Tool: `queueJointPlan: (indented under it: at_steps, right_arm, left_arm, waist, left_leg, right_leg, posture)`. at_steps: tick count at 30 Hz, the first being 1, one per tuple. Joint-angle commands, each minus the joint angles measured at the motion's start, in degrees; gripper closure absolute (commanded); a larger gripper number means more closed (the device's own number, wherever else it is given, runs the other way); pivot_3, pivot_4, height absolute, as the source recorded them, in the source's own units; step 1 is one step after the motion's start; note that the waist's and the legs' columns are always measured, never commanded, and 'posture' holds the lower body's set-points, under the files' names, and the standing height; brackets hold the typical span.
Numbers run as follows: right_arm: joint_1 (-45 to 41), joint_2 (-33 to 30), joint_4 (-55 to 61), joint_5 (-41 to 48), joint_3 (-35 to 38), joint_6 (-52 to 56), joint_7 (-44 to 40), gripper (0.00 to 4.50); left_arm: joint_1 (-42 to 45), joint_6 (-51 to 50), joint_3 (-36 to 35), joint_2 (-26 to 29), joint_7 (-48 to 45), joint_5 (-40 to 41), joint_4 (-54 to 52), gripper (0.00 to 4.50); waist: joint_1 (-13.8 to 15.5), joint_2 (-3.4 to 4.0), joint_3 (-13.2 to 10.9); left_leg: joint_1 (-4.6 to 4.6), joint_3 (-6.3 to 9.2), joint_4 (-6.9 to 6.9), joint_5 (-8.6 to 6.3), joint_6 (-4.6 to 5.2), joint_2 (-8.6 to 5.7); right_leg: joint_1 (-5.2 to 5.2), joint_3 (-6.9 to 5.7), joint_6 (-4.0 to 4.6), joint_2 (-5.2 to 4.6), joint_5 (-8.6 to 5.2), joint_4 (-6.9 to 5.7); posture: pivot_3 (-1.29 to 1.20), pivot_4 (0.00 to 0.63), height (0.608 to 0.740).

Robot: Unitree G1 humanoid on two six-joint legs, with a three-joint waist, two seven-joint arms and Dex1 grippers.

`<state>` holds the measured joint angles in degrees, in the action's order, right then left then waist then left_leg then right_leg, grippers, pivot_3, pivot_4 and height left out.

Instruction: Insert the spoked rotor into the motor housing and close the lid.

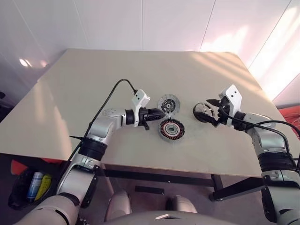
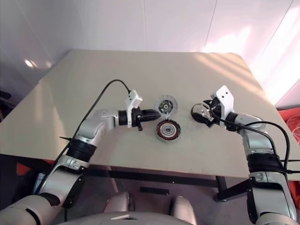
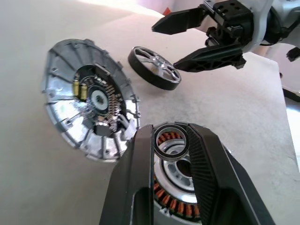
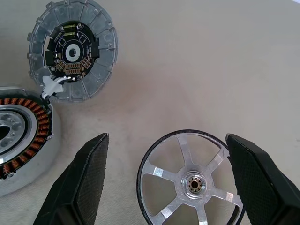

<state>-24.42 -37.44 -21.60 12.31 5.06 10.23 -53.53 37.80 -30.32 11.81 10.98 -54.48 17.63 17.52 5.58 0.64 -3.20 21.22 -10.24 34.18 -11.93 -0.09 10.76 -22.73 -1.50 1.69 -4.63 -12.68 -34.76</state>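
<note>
Your right gripper stands wide open, fingers either side of the spoked rotor lying flat on the worktop. Your left gripper pinches a small ring above the motor housing. The lid lies open behind it; bare worktop surrounds everything.

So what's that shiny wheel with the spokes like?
The spoked rotor is a flat wheel with a thin black rim, shiny silver spokes and a small round hub. It lies flat on the table, right of the motor housing. The right pincer stands open around it, not touching.
</note>
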Motion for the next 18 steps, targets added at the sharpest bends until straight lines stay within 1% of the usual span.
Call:
queueJointPlan:
  at_steps: [1, 5, 11, 18]
  right_arm:
    - [-0.2, 0.0, 2.3, 0.9, 1.3, -1.0, 0.7, 0.0]
    - [0.4, 0.0, 2.9, 1.1, 1.6, -1.1, 1.3, 0.0]
    - [0.9, 0.0, 3.3, 1.3, 2.1, -1.3, 2.1, 0.0]
    - [1.8, 0.4, 4.3, 1.6, 2.3, -1.3, 2.9, 0.0]
  left_arm:
    - [2.8, 1.2, 1.1, -0.4, -2.4, -0.4, 1.1, 3.79]
    - [3.5, 0.5, 2.6, -0.9, -4.8, -0.1, 2.4, 3.79]
    - [3.9, 2.7, 5.6, -1.4, -6.4, -2.9, 5.5, 3.79]
    - [5.2, 6.6, 6.2, -2.2, -6.9, -5.7, 9.8, 3.79]
  waist:
    - [0.0, 0.0, 0.0]
    - [0.0, 0.0, 0.0]
    - [0.0, 0.0, 0.0]
    - [0.1, -0.01, 0.0]
  left_leg:
    - [0.0, 0.0, 0.0, 0.0, 0.0, 0.01]
    - [0.0, 0.0, 0.0, 0.04, 0.07, 0.0]
    - [0.0, 0.0, 0.0, 0.04, 0.05, 0.0]
    - [0.0, 0.01, 0.0, 0.04, 0.07, 0.0]
  right_leg:
    - [-0.01, 0.0, 0.0, 0.0, 0.0, 0.0]
    - [-0.01, 0.0, 0.0, 0.0, 0.0, 0.0]
    - [0.0, 0.0, 0.0, 0.0, 0.0, -0.02]
    - [0.0, 0.0, 0.0, 0.0, 0.0, -0.02]
  posture:
    - [0.0, 0.0, 0.74]
    - [0.0, 0.0, 0.74]
    - [0.0, 0.0, 0.74]
    - [0.0, 0.0, 0.74]
